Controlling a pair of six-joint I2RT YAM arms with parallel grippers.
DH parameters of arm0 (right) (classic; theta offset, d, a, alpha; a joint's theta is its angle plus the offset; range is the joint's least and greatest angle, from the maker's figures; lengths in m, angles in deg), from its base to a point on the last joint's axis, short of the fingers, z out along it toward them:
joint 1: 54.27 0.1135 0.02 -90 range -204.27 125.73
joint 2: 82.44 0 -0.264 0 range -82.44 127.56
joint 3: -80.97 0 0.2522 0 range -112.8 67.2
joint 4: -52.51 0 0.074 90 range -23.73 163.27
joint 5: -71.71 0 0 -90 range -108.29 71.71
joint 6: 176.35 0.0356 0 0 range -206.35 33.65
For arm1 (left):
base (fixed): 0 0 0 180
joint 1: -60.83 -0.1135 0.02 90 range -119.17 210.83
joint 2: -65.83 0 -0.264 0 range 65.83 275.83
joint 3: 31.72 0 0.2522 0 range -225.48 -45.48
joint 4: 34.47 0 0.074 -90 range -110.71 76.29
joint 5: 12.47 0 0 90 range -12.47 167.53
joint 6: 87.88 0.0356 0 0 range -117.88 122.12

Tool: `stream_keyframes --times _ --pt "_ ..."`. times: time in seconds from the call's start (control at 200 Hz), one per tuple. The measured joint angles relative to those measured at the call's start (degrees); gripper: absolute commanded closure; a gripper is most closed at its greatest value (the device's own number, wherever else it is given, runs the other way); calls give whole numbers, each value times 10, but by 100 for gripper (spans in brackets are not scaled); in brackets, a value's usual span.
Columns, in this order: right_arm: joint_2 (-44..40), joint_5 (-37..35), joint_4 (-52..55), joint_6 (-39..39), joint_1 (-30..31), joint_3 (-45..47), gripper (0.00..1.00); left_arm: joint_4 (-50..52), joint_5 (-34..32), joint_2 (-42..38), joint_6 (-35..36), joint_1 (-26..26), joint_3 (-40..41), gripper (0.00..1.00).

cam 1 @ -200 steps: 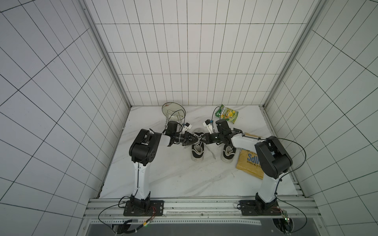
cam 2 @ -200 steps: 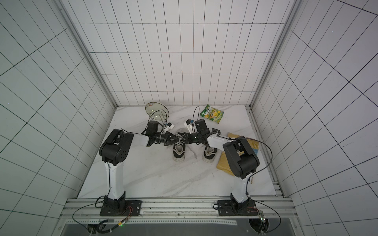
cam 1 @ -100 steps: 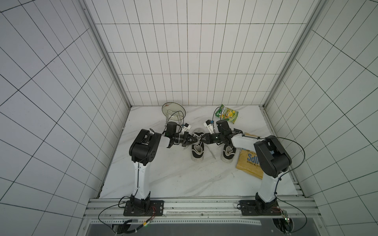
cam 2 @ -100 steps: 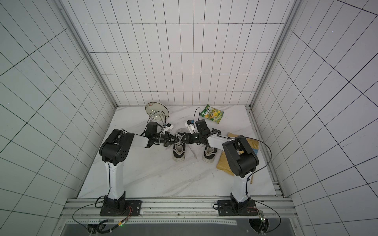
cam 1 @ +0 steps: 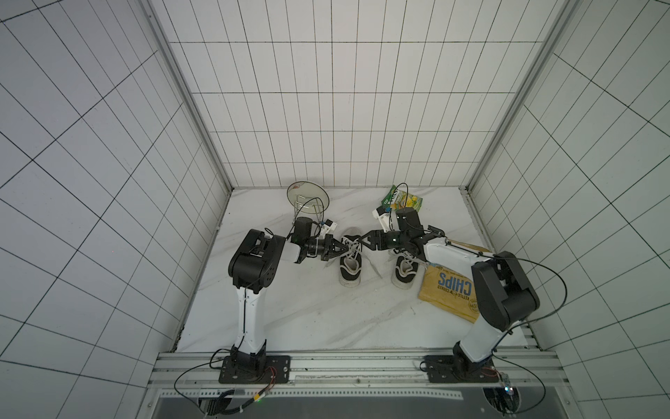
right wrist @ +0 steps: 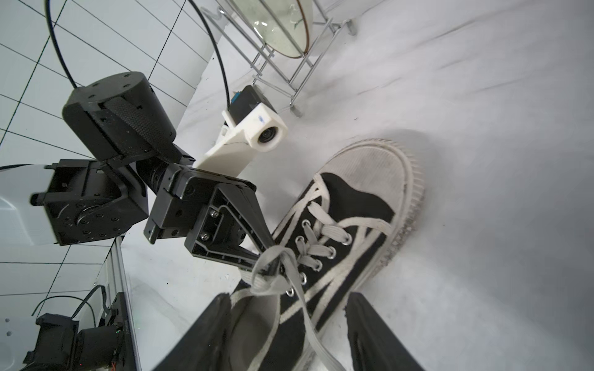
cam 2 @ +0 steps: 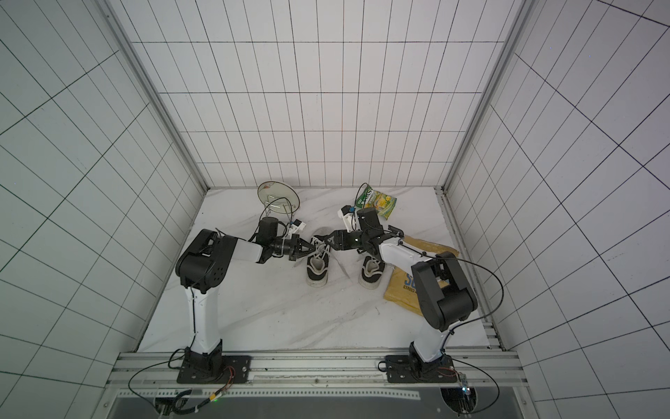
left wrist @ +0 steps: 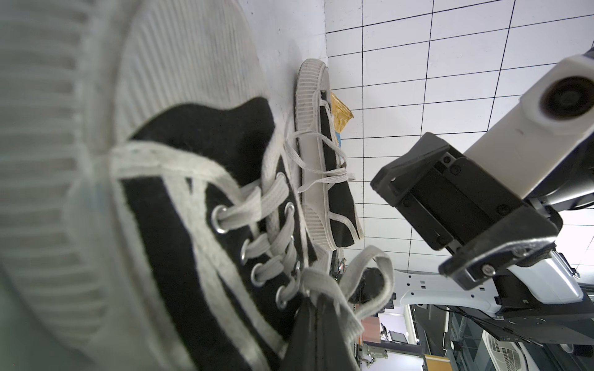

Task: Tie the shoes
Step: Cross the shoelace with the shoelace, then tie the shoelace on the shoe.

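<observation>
Two black shoes with white laces stand side by side on the marble table, toes toward the back wall. My left gripper (cam 1: 343,250) (left wrist: 316,310) is shut on a lace loop (left wrist: 376,279) at the top eyelets of the left shoe (cam 1: 351,263) (cam 2: 318,266). My right gripper (cam 1: 363,244) (right wrist: 289,324) hovers open over that shoe's opening. One loose lace end (right wrist: 308,321) runs between its fingers (right wrist: 205,331) without touching them. The right shoe (cam 1: 405,270) (left wrist: 334,192) lies partly under my right arm, its laces loose.
A plate on a wire rack (cam 1: 308,197) stands at the back behind my left wrist. A green snack bag (cam 1: 403,197) lies at the back right. A yellow chips bag (cam 1: 449,292) lies next to the right shoe, under my right arm.
My right gripper has opened and let go of the lace. My left gripper has closed fully on the lace loop. My left arm has stayed almost in place; my right has moved a little up and to the right.
</observation>
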Motion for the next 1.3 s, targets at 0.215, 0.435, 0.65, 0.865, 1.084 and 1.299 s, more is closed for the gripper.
stream_keyframes --times 0.215,0.435,0.65,0.865,1.084,1.299 --pt "51 11 -1 7 20 -21 46 0 0 0 0 0 0 100" --pt "58 14 -9 20 20 -21 95 0 -1 0 0 0 1 100" --pt "40 -4 -23 24 18 7 98 -9 -26 -37 2 -20 51 100" --pt "-3 -19 -23 24 1 47 98 -2 -55 -79 11 -57 100 100" --pt "-23 -25 -17 22 -8 74 99 41 -91 -111 30 -88 123 100" --pt "-24 -28 -15 20 -9 87 100 78 -119 -119 35 -106 137 100"
